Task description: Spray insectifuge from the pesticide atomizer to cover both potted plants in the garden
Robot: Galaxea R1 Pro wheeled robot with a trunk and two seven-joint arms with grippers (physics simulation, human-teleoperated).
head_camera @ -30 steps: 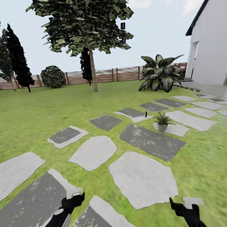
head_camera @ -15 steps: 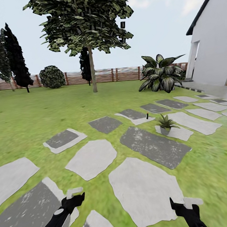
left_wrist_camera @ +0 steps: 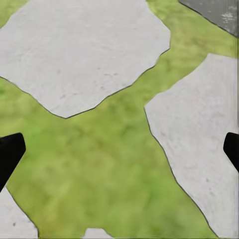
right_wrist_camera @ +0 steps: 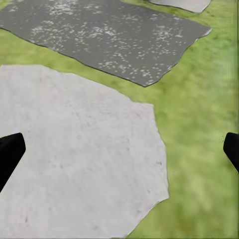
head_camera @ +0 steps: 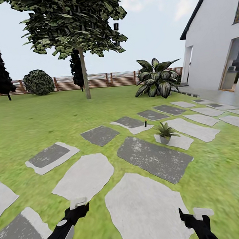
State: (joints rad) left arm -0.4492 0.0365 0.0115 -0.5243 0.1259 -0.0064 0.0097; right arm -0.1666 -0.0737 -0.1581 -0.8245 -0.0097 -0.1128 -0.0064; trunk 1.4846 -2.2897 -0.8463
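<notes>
Since before, I drove forward and turned right. Both wide-open, empty grippers, left gripper (head_camera: pixel 78 207) and right gripper (head_camera: pixel 192 213), hang well short of the pesticide atomizer (head_camera: pixel 145 123); driving carelessly could topple it.

The lawn (head_camera: pixel 34 122) looks like soft, matt grass, blurred at 3 o'clock. The pale stepping stones (head_camera: pixel 147 206) look smooth and chalky; the dark slab (head_camera: pixel 154 159) is rough, speckled white. At 12 o'clock the fence (head_camera: pixel 95 80) is wooden slats. The house wall (head_camera: pixel 214 52) is flat matt render. Both claws look matt black.
</notes>
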